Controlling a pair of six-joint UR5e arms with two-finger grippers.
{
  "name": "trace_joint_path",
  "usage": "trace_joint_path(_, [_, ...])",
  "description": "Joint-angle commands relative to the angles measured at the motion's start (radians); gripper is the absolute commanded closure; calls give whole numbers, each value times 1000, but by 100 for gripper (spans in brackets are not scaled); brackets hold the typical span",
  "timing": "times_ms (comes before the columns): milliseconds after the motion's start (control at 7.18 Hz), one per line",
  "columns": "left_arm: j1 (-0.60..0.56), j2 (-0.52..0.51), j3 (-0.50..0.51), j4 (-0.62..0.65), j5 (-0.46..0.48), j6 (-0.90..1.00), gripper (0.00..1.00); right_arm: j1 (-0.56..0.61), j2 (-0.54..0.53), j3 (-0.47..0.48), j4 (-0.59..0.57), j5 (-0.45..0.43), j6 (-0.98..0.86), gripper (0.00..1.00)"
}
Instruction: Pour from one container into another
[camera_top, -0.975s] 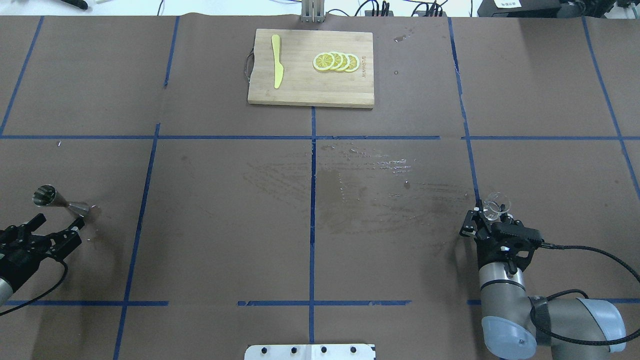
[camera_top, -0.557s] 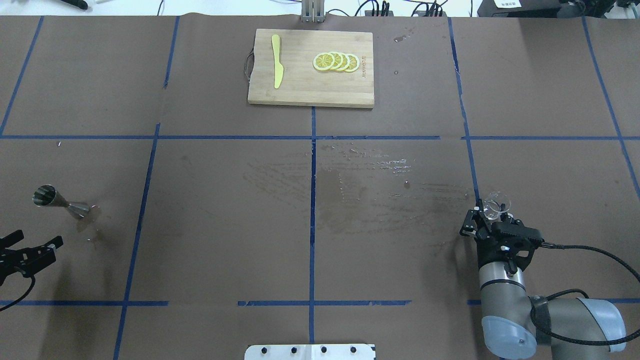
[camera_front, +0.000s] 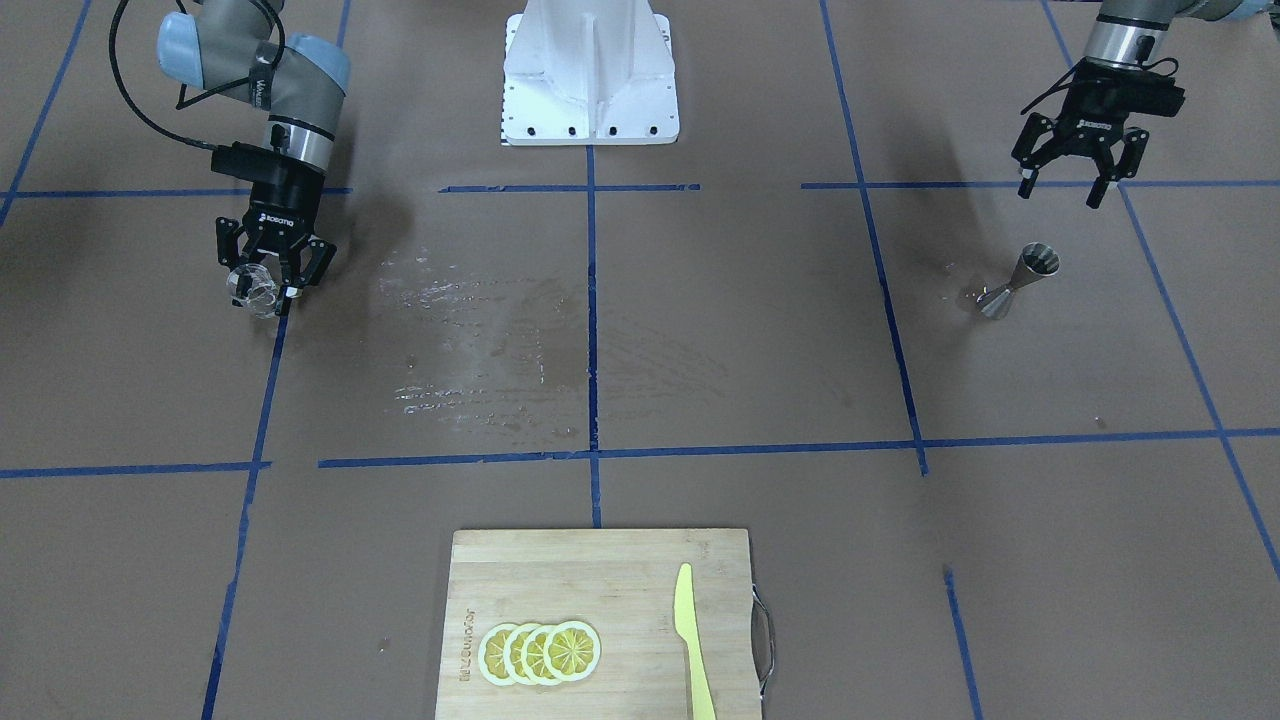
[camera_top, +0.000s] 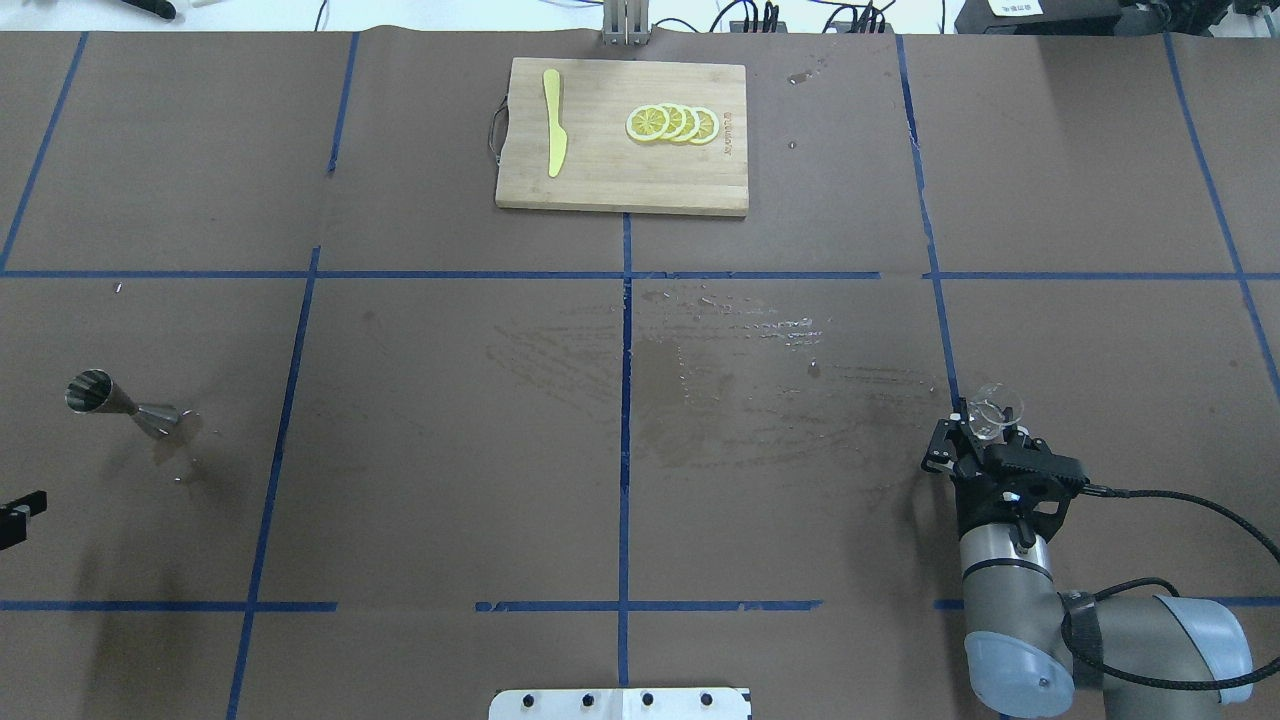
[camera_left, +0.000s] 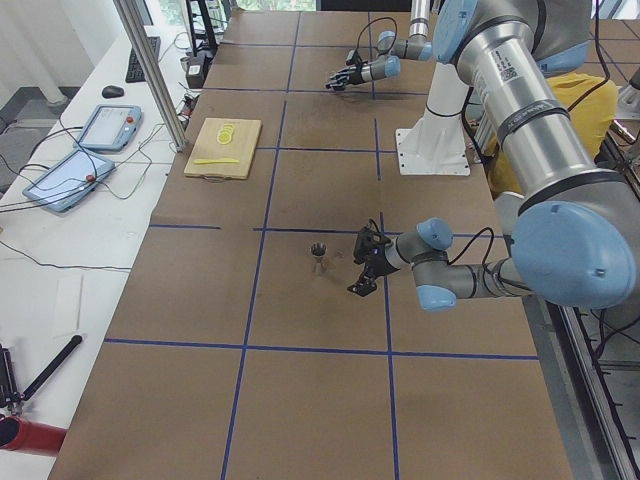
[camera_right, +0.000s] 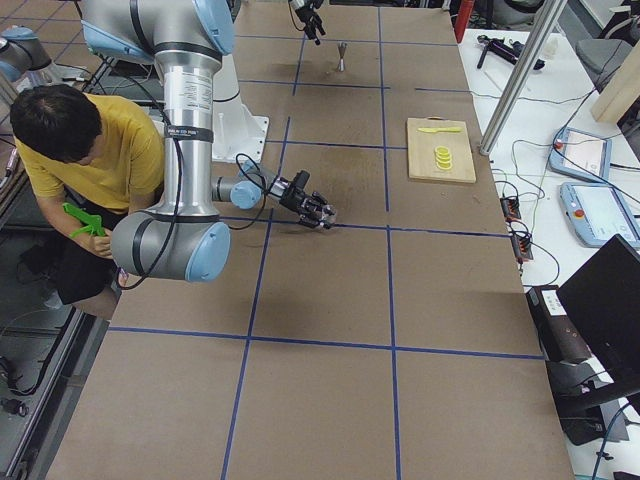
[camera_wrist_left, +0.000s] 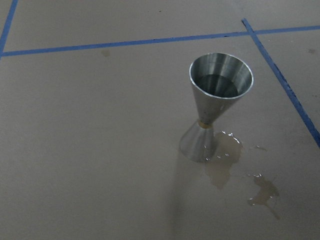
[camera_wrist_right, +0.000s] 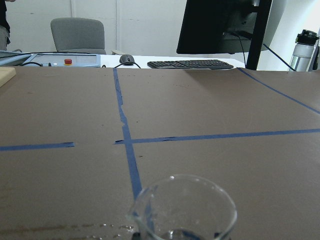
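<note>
Exterior front-facing camera, nearest first: a rectangular bamboo cutting board (camera_front: 610, 585) carries a burnt-in brand mark along one short edge, too small to read. On it lie four overlapping lemon slices (camera_front: 541, 652) and a flat yellow plastic knife (camera_front: 692, 640). The desk (camera_front: 750, 350) beyond is covered in matt brown paper gridded with blue tape, and glossy wet streaks (camera_front: 470, 340) cross its middle.

Farther back, the silver hourglass-shaped steel jigger (camera_front: 1018, 287) stands upright on the robot's left side. The left wrist view shows its brushed inner wall, a liquid surface in its upper cone and a thin puddle (camera_wrist_left: 235, 170) touching its foot.

Both black gripper bodies read "ROBOTIQ" in white. The left gripper (camera_front: 1060, 192) hangs toward the robot's base from the jigger, fingers spread wide, holding and touching nothing. The right gripper (camera_front: 268, 286) is clamped on the small clear glass tumbler (camera_front: 250, 291), low over the desk; whether the glass touches the paper cannot be told.
</note>
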Motion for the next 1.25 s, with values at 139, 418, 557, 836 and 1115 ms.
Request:
trace_joint_path(139, [-384, -69, 18, -2, -274, 366, 1, -4, -1, 0, 1, -40, -4, 56])
trace_joint_path(418, [-405, -76, 24, -2, -411, 445, 1, -3, -17, -3, 4, -48, 8, 56])
trace_joint_path(557, [-441, -96, 24, -1, -487, 446, 1, -18, -21, -6, 18, -49, 22, 56])
trace_joint_path(836, [-611, -150, 65, 3, -776, 453, 1, -59, -33, -16, 69, -80, 19, 56])
trace_joint_path(1115, [-701, -164, 81, 9, -854, 451, 0, -73, -46, -16, 70, -82, 19, 53])
